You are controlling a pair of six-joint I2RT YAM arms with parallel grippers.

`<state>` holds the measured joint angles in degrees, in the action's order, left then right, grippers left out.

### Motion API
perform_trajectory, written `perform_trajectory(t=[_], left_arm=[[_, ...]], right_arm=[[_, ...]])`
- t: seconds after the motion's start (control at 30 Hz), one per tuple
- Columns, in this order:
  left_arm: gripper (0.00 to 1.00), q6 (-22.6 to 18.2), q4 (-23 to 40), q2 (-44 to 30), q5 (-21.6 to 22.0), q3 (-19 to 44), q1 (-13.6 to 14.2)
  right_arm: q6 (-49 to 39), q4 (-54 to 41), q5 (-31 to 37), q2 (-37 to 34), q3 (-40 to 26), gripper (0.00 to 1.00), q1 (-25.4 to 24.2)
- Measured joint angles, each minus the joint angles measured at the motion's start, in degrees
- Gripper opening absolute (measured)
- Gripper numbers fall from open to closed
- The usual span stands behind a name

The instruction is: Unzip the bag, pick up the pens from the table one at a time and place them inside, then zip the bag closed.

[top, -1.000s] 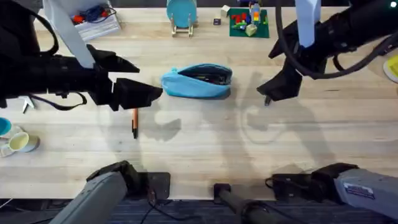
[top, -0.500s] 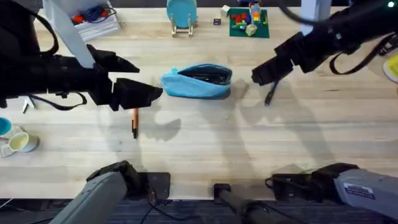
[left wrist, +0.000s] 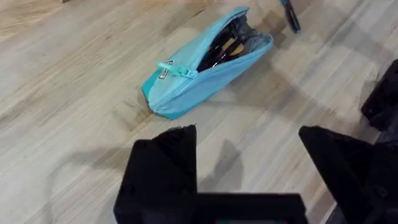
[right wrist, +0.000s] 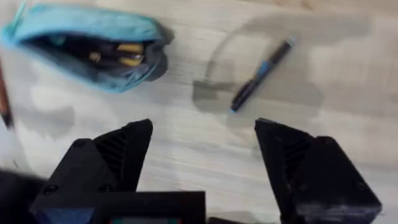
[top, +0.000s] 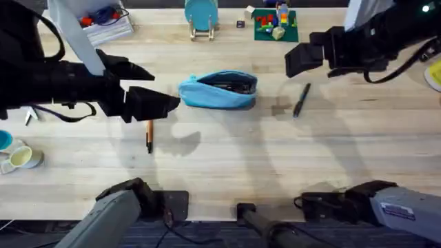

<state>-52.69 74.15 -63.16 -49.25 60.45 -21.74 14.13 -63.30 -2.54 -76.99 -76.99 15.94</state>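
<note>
Nearest the bottom of the overhead view, the orange pen (top: 149, 136) is lying upright in the frame at left of centre on the table (top: 220, 172), its black tip toward the bottom. Just above it the left gripper (top: 162, 102) is hovering with its black fingers spread wide and holding nothing, pointing right at the bag (top: 218, 90). The bag is resting at centre frame, unzipped, its mouth gaping and dark and yellow items showing inside (left wrist: 224, 46). To its right, apart from it, the dark pen (top: 302, 100) is lying slanted on the bare wood. Farther up, at upper right, the right gripper (top: 300, 60) is hanging above that pen, fingers parted and empty.
</note>
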Motion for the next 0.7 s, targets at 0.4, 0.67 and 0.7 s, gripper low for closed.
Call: perform_trajectory(t=[0.4, 0.67, 0.7], left_arm=[[0.994, 0.00, 0.00, 0.00, 0.00, 0.00, 0.00], [0.993, 0.00, 0.00, 0.00, 0.00, 0.00, 0.00], [0.993, 0.00, 0.00, 0.00, 0.00, 0.00, 0.00]], right_arm=[[15.64, -1.22, 4.54, -1.83, 0.00, 0.997, 0.00], [20.52, -1.42, 4.72, -2.98, 0.00, 0.997, -0.11], [21.41, -1.46, 4.72, -3.02, 0.00, 0.997, -0.22]])
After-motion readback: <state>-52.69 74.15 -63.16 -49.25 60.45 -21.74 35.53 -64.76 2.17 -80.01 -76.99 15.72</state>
